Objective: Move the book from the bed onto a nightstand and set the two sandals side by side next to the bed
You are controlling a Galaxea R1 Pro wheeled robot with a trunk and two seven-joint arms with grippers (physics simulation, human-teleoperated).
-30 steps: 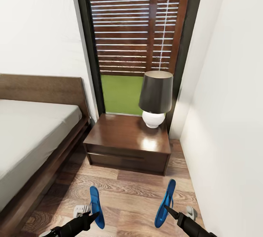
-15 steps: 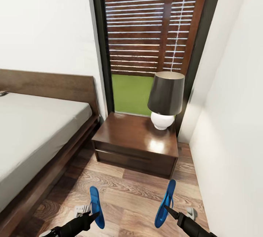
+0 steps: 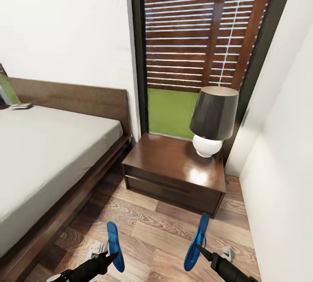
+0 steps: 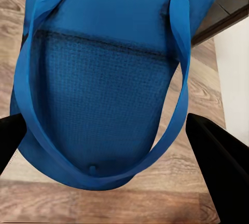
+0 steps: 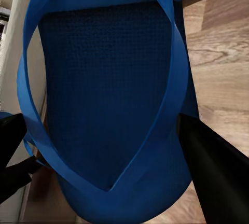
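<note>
With your left gripper [image 3: 114,254] pinching one sandal [image 3: 114,246] and your right gripper [image 3: 198,247] pinching the other sandal [image 3: 196,243], lower both level onto the floor [image 3: 152,230] beside the bed [image 3: 48,160], parallel and close, before spreading the fingers.

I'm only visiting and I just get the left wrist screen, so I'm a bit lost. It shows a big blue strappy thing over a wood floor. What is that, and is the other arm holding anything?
Observer: That's a blue sandal, pinched in the left gripper. The right gripper holds a second sandal the same way.
Visitor: What is in front of the robot?
Observer: A dark nightstand with a lamp on top, standing before a tall window.
Visitor: And the bed?
Observer: The bed lies on the robot's left, with its headboard against the same wall as the nightstand.
</note>
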